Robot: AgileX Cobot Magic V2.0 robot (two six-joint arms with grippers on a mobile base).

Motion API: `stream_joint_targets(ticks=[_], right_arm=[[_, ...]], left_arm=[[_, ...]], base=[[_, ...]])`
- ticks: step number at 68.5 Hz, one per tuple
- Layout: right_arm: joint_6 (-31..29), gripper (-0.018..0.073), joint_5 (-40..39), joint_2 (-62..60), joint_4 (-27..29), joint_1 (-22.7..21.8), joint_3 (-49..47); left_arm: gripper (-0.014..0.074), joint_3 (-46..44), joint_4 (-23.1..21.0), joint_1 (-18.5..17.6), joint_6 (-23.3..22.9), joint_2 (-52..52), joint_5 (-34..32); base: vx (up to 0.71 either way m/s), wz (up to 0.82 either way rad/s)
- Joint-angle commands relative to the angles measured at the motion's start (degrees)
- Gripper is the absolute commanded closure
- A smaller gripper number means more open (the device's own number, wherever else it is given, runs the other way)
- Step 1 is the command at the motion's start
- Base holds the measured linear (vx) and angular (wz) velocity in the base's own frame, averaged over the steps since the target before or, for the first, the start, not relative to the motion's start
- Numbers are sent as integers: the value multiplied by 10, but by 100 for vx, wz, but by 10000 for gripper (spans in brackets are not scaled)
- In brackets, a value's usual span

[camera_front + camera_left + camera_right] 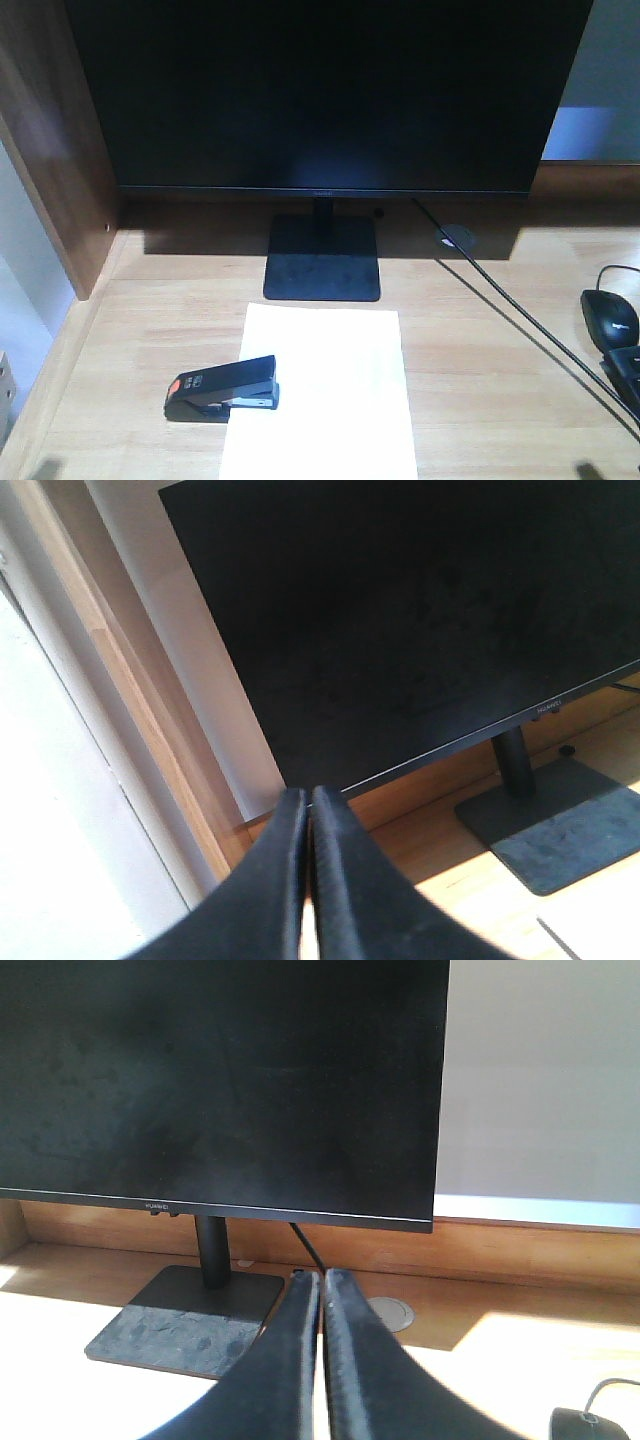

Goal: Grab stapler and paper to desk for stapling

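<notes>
Stapler [222, 389] and paper [320, 395] sit closest to me on the desk [480, 380], toward the front edge. That stapler is black with an orange patch at its left end, lying lengthwise left to right, its right end overlapping the sheet's left edge while the rest sits on bare wood. White and blank, the sheet runs from the bottom of the front view up toward the monitor base [322, 258], its far edge just short of it.

Bare wood lies to the left of the stapler out to the thin raised border, and a broad stretch of it lies to the right of the paper. Further right, near the desk's edge, sits a black mouse [610, 316], with a dark cable [520, 310] running diagonally from behind the monitor [325, 95] toward the front right corner.

Seen from the wrist views, the left gripper [307, 810] has its two dark fingers pressed together with only a slit between them and nothing held; the right gripper [322, 1290] is the same, fingers closed on nothing. Both point toward the monitor.

Behind everything, the big dark screen spans most of the desk's back, with a wooden panel [50, 150] rising at the far left.
</notes>
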Motion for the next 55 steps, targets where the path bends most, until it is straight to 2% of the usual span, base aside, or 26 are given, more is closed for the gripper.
stream_joint_targets(ticks=[1,15,19,29,34,46,55], right_arm=[[-6,569,-22,4,-13,1,-14],[-6,569,-22,4,-13,1,-14],[-6,569,-22,4,-13,1,-14],[-6,569,-22,4,-13,1,-14],[-6,569,-21,4,-13,1,-14],[-6,569,-21,4,-13,1,-14],[-6,569,-21,4,-13,1,-14]], left_arm=[[603,-14,-6,-2,-6,5,-41],[603,-14,-6,-2,-6,5,-40],[603,-14,-7,-2,-6,5,-23],[603,-14,-83,-2,-6,5,23],[603,-14,-81,-1,-9,4,30],[603,-8,-60,2,-84,-30,33],[603,26,-62,36,-111,-79,33]], base=[[0,0],[0,0],[0,0],[0,0],[0,0],[0,0],[0,0]])
